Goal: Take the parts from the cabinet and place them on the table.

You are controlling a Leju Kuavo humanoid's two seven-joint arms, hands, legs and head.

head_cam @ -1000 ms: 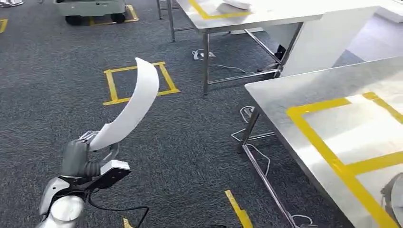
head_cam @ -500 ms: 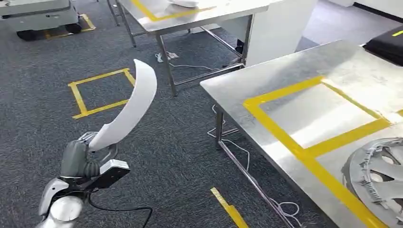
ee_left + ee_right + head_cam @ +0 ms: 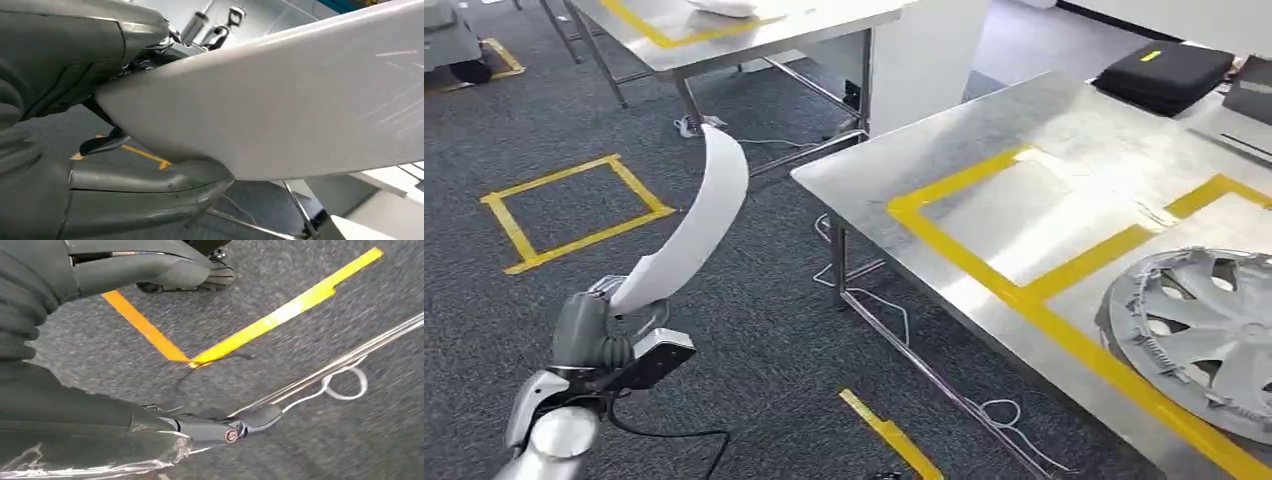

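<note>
— What's the room giving you?

— Grey carpet with yellow tape squares is running under me, and a steel table marked with yellow tape is standing to my right. A silver wheel cover is already lying inside its near right box, and a black case is sitting at the far corner.

— And the part?

— My left hand is gripping the curved white panel by its lower end, thumb under, fingers over. The panel is arching up and away over the carpet, left of the table and well apart from it. I'm judging it's held high so it clears the table edge on the way in.

— Your right hand?

— My right hand is hanging low over the floor, holding nothing, thumb and fingers apart.

— What's left?

— I'm reckoning the left taped box, bare steel, is the likely spot; I'm needing to get closer before lowering the panel
</note>
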